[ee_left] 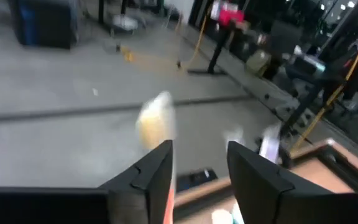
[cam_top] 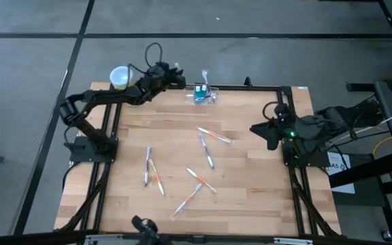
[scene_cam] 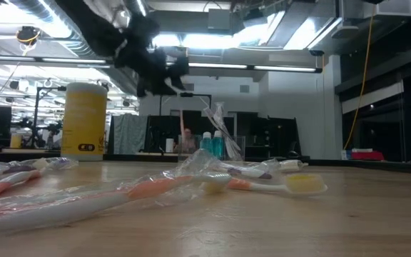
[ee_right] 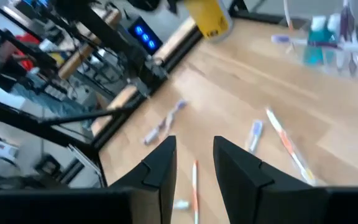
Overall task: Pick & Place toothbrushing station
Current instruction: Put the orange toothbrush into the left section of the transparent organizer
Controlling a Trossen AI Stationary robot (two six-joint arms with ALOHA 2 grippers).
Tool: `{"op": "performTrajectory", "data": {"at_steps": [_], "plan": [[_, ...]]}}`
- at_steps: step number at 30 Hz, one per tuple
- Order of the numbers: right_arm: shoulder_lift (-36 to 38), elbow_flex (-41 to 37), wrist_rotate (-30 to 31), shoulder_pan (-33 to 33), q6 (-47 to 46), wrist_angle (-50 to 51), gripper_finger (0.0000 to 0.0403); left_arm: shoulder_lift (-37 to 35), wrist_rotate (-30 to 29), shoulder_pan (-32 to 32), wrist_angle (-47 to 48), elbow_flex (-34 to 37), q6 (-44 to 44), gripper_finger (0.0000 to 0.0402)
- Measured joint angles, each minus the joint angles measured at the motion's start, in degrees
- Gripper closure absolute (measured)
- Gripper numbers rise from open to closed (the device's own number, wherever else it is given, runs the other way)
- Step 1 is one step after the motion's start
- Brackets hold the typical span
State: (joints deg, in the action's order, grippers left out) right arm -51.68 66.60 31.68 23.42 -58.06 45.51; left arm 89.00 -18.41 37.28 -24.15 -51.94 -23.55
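Observation:
The clear plastic toothbrushing station (cam_top: 205,94) stands on its base at the table's far edge, with teal and blue items upright in it. It also shows in the low view (scene_cam: 218,145) and the right wrist view (ee_right: 332,41). My left gripper (cam_top: 182,79) is open and empty. It hovers above the far edge, just left of the station and high over the table in the low view (scene_cam: 164,73). Its fingers show apart in the left wrist view (ee_left: 201,150). My right gripper (cam_top: 255,129) is open and empty at the table's right side (ee_right: 194,146).
A yellow canister with a white top (cam_top: 120,77) stands at the far left corner. Several wrapped toothbrushes (cam_top: 205,148) lie scattered over the middle and near part of the wooden table (cam_top: 250,197). A black frame rail (cam_top: 250,87) runs around the table.

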Motion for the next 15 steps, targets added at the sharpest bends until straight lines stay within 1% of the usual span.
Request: {"op": "performTrajectory", "data": {"at_steps": [4, 6, 9, 12, 15], "plan": [[-0.28, -1.85, -0.88, 1.05, -2.94, 0.82, 0.0294, -6.55, 0.14, 0.04, 3.89, 0.00, 5.28, 0.0235], [-0.35, -3.50, -1.03, 1.31, -4.15, 0.52, 0.0294, -8.30, 0.84, 0.04, 5.93, -0.04, 5.50, 0.0232], [-0.33, -5.69, 0.16, 1.73, -4.84, -1.73, 0.0294, -8.60, 5.02, 0.08, 8.78, -0.02, 5.25, 0.0232], [-0.26, -6.69, 0.72, 2.23, -5.94, -2.75, 0.0294, -8.60, 7.96, -0.95, 11.81, -0.02, 4.18, 0.0232], [-0.24, -8.36, 0.22, 2.94, -7.31, -2.86, 0.0294, -8.59, 12.05, -3.68, 14.25, 0.00, 6.92, 0.0236]]}}
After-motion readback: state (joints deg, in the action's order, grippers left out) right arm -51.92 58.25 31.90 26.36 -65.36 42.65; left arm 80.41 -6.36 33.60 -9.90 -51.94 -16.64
